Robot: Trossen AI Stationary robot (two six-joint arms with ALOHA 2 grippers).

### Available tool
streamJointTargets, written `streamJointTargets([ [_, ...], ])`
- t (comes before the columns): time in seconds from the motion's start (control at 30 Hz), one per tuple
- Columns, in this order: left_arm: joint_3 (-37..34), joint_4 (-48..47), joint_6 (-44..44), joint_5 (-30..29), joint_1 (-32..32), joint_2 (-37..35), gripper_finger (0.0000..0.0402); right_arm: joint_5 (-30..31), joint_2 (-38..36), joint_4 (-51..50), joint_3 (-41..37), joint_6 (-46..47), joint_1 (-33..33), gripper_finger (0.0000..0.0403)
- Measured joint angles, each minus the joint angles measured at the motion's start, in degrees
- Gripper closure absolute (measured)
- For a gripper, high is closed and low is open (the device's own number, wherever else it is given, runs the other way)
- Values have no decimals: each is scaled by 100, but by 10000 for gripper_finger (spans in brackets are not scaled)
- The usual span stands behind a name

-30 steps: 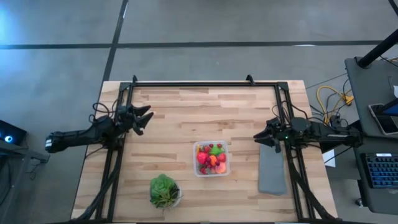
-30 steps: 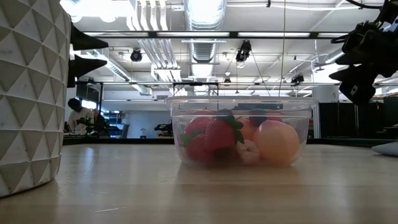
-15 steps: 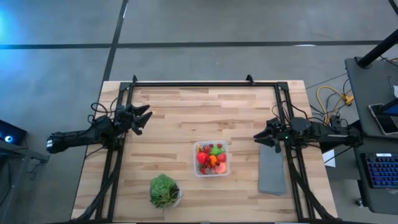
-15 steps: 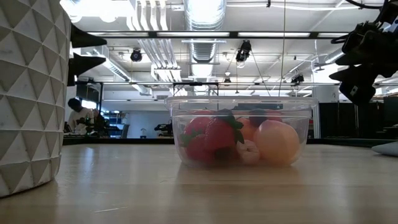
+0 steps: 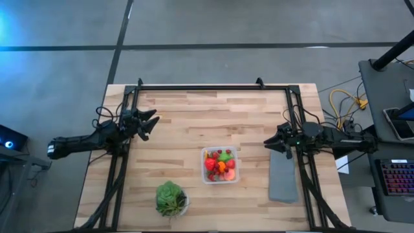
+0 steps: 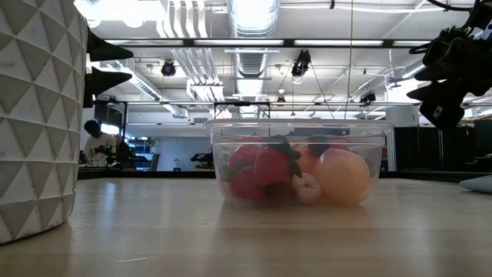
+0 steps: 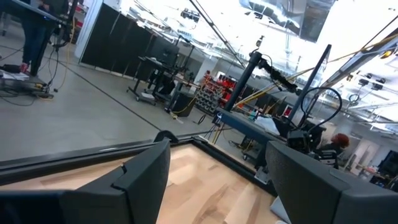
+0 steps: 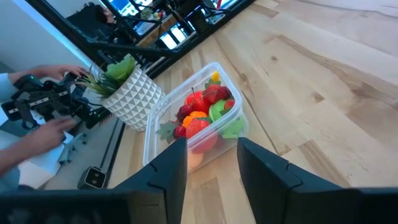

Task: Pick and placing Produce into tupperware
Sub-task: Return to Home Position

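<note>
1. High view: one clear container (image 5: 220, 165) sits mid-worktop (image 5: 207, 110) with the produce (image 5: 218, 166) heaped inside. There's one potted plant (image 5: 171, 198) and one grey slab (image 5: 283, 180). The left end effector (image 5: 152, 123) and right end effector (image 5: 270, 144) hang at opposite edges.
2. Low view: I count about three red pieces, one peach-coloured and one pink. The heap hides the rest.
3. Left wrist view: released, spread wide, nothing held.
4. Right wrist view: partly closed, empty, with the container ahead. Packing looks done; next, I'd say, just park both arms.
</note>
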Motion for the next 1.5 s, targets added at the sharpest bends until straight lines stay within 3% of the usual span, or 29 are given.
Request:
streamJointTargets([
  [0.17, 22, -158, 579, 209, -2, -48, 149, 0, 0, 0, 0, 1, 0, 272],
  [0.23, 28, -125, 1062, 1241, 2, -44, 149, 0, 0, 0, 0, 0, 0, 274],
  [0.33, 23, -158, 1847, 3632, 30, -168, 149, 0, 22, 2, 0, 0, 0, 275],
  [0.4, 9, -182, 1919, 4495, 28, -170, 149, 0, 32, -5, -4, 2, 0, 273],
  [0.9, 6, -579, 2019, 2687, 4, -177, 149, 0, 55, -2, -4, 2, 0, 271],
  [1.5, 0, -730, 2839, 2158, -236, -149, 149, -2, 55, -2, -4, 2, -2, 277],
])
